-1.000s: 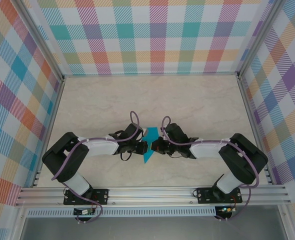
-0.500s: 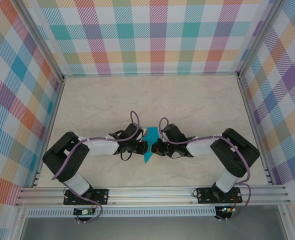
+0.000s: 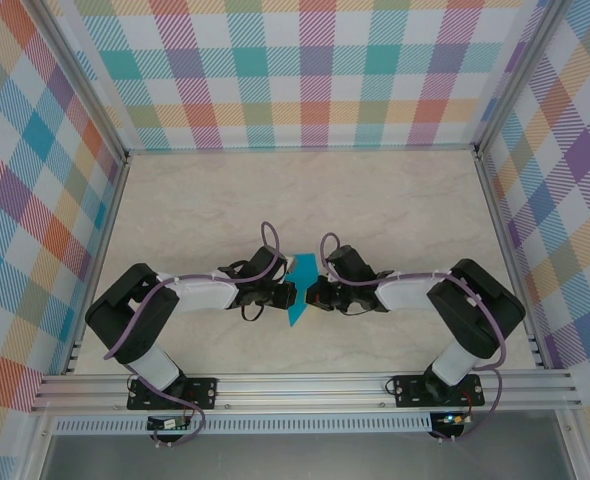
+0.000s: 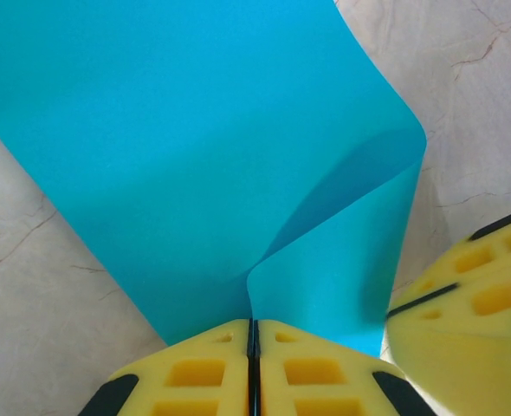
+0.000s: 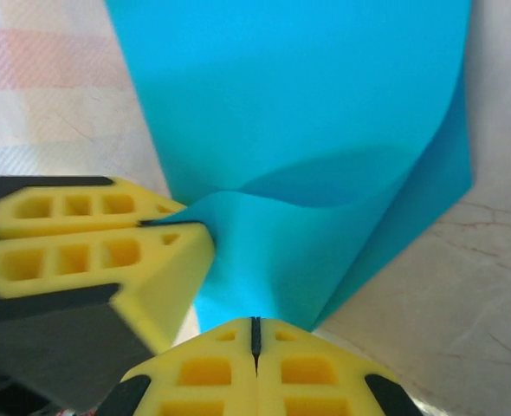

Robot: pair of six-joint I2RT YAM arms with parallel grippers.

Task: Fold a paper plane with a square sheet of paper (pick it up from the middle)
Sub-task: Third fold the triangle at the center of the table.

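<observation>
The square sheet of paper (image 3: 296, 312) is teal-blue and lies bent between my two grippers, on the marble table near its front. My left gripper (image 3: 289, 294) is shut on the sheet's lower edge, where a flap curls over (image 4: 342, 269); its jaws (image 4: 253, 334) are pressed together. My right gripper (image 3: 309, 294) is also shut (image 5: 255, 329), with the sheet (image 5: 299, 104) running down to its tips. The two grippers are close together, facing each other. The right gripper's yellow fingers (image 4: 472, 312) show in the left wrist view, and the left gripper's fingers (image 5: 82, 251) in the right wrist view.
The beige marble table (image 3: 375, 200) stretches behind the grippers. Plaid walls (image 3: 305, 80) close in the back and both sides. An aluminium rail (image 3: 305, 385) carrying both arm bases runs along the near edge.
The right arm's elbow has swung a little inward, and its gripper has sunk slightly towards the table. The paper and the left arm have stayed almost still.
</observation>
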